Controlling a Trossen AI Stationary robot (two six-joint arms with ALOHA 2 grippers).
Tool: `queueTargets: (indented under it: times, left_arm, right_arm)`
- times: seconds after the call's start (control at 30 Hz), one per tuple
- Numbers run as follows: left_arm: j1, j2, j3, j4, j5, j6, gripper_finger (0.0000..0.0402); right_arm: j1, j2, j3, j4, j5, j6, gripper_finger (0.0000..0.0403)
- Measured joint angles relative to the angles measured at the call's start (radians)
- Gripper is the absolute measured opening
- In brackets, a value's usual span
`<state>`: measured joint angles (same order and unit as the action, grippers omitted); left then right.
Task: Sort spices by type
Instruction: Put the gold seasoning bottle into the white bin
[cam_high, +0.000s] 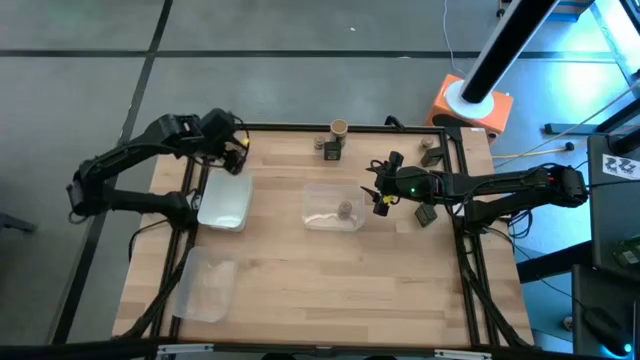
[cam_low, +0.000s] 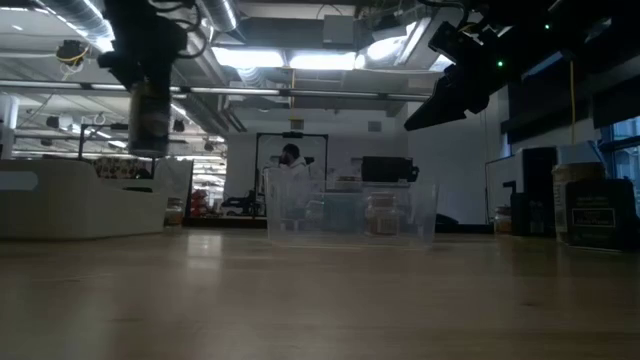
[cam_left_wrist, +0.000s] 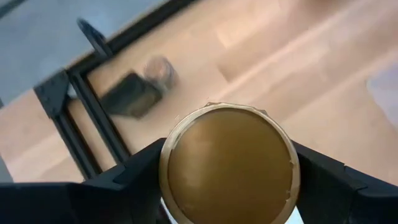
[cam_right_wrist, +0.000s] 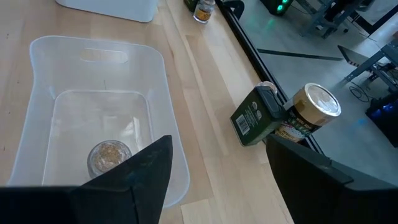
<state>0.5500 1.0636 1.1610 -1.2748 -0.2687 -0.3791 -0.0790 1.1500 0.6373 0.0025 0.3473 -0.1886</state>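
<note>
The left gripper (cam_left_wrist: 227, 186) holds a tan-topped jar (cam_left_wrist: 229, 163) in the air over the white tray (cam_high: 224, 204) near the table's (cam_high: 300, 290) far left corner; its jaws are closed on the jar's sides. The jar seems stiff, light and smooth, so a grip on the body below the lid is best. The right gripper (cam_right_wrist: 214, 165) hangs open and empty beside the clear tray (cam_right_wrist: 43, 56), where a squat jar (cam_right_wrist: 109, 155) lies

Left tool (cam_high: 237, 150) raised, fingers clamped, right tool (cam_high: 377, 192) raised, fingers spread
</note>
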Motion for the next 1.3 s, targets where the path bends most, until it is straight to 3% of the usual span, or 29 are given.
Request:
queueTargets:
  times: [0.23,0.67,1.3]
  left_arm:
    - [-0.08,-0.002,-0.019,-0.064,-0.004,-0.095,0.0271]
    - [-0.175,-0.001,-0.17,-0.064,-0.086,-0.254,0.0271]
    - [-0.185,-0.001,-0.392,0.126,-0.163,-0.303,0.0271]
  right_arm:
    - [0.0,0.0,0.0,0.0,0.0,0.0,0.026]
    - [0.0,0.001,-0.03,0.062,-0.001,-0.026,0.026]
    - [0.0,0.001,-0.031,0.064,-0.001,-0.026,0.026]
